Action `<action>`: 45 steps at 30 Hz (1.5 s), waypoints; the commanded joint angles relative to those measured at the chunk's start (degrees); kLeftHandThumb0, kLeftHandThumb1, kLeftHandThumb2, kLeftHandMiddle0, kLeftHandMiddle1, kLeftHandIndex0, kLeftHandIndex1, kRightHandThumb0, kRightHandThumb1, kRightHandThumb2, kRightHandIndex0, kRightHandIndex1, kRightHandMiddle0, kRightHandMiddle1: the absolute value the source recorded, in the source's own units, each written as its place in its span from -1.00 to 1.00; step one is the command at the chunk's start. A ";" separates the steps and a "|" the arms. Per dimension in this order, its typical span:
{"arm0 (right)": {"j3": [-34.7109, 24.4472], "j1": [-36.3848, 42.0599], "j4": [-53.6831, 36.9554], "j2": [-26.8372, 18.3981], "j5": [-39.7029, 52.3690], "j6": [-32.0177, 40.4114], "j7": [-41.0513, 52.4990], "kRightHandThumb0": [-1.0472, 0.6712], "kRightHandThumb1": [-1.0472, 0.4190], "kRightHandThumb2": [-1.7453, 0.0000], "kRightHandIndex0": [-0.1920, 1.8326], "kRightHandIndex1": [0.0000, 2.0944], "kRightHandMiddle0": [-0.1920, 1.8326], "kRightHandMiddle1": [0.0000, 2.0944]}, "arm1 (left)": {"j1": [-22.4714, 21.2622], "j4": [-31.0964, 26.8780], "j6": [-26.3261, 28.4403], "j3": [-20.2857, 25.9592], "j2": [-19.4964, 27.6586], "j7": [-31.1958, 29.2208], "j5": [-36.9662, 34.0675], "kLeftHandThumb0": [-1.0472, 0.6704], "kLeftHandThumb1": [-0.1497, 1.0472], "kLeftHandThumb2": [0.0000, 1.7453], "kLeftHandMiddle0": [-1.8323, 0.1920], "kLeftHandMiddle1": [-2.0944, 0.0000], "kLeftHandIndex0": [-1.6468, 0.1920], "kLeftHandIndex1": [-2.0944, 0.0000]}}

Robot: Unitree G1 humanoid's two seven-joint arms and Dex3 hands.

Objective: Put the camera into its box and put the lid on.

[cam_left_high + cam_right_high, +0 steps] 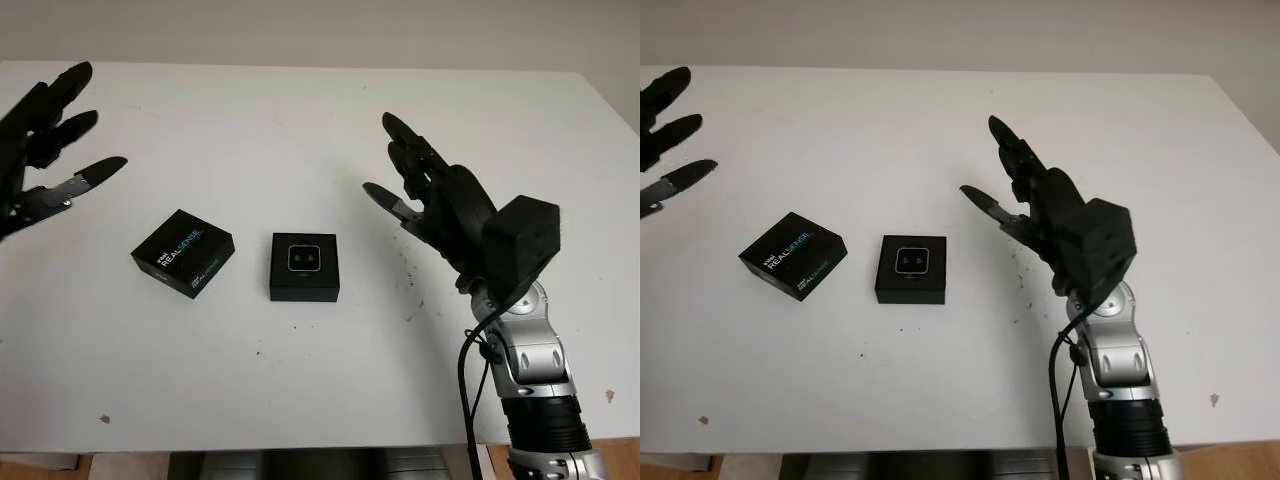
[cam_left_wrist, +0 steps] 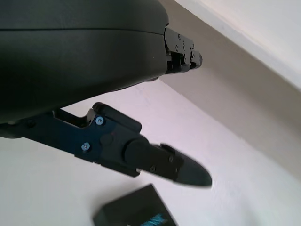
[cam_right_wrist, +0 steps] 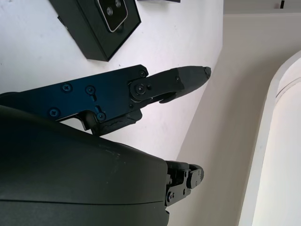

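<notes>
A black open box [image 1: 305, 266] lies near the table's middle with the small silver camera [image 1: 305, 259] sitting inside it; the right wrist view shows the same box [image 3: 99, 23] and camera [image 3: 113, 12]. To its left lies the black lid [image 1: 183, 253] printed "REALSENSE", a corner of the lid [image 2: 136, 212] also in the left wrist view. My left hand [image 1: 45, 150] hovers open above the table's left edge, up and left of the lid. My right hand [image 1: 420, 190] is raised open to the right of the box, holding nothing.
The white table [image 1: 300, 130] runs to a wall at the back. A few dark specks [image 1: 408, 275] mark the surface right of the box. Its front edge [image 1: 300, 445] lies close below, and my right forearm [image 1: 530, 380] rises over the near right corner.
</notes>
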 commanded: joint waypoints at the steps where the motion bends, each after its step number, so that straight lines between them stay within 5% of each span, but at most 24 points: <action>1: -2.17 -2.36 1.07 -0.88 2.84 1.35 1.03 -0.52 -1.00 0.75 -0.74 -0.91 -0.71 -0.88 | -1.49 0.83 -2.62 -3.45 5.73 -3.00 3.42 -0.77 0.73 -0.95 0.83 0.98 0.79 0.96; 4: -4.19 -4.52 2.32 -1.42 5.97 3.52 1.91 -0.49 -1.00 0.68 -0.77 -0.94 -0.73 -0.90 | -3.19 2.31 -6.92 -8.96 11.17 -6.73 9.37 -0.78 0.69 -0.95 0.84 0.96 0.83 0.97; 11: -7.28 -9.22 6.00 -3.89 9.22 6.25 2.65 -0.46 -1.00 0.46 -0.77 -0.94 -0.77 -0.90 | -8.19 5.38 -16.85 -19.64 15.08 -9.79 21.21 -0.63 0.59 -0.95 0.88 0.95 0.86 0.96; 21: -9.06 -12.12 8.39 -4.84 11.57 6.92 2.84 -0.46 -1.00 0.46 -0.80 -0.95 -0.81 -0.89 | -15.80 11.04 -28.02 -27.91 10.64 -6.14 31.57 -0.55 0.51 -0.95 0.85 0.95 0.89 0.95; 34: -9.48 -11.19 6.21 -5.03 12.45 9.64 1.34 -0.41 -1.00 0.43 -0.81 -0.95 -0.85 -0.82 | -29.38 22.74 -32.29 -38.39 2.55 -6.77 42.82 -0.52 0.56 -0.93 0.91 0.95 0.99 0.97; 37: -9.51 -10.88 6.11 -4.95 12.55 9.60 1.11 -0.41 -1.00 0.42 -0.81 -0.95 -0.97 -0.60 | -30.96 24.49 -33.61 -39.76 1.86 -6.83 44.08 -0.52 0.56 -0.93 0.89 0.94 0.96 0.95; 45: -9.47 -10.19 5.12 -4.37 12.25 9.72 -0.76 -0.36 -1.00 0.41 -0.81 -0.95 -0.99 -0.55 | -31.94 29.60 -37.07 -41.29 0.88 -5.13 44.45 -0.57 0.55 -0.94 0.87 0.94 0.91 0.94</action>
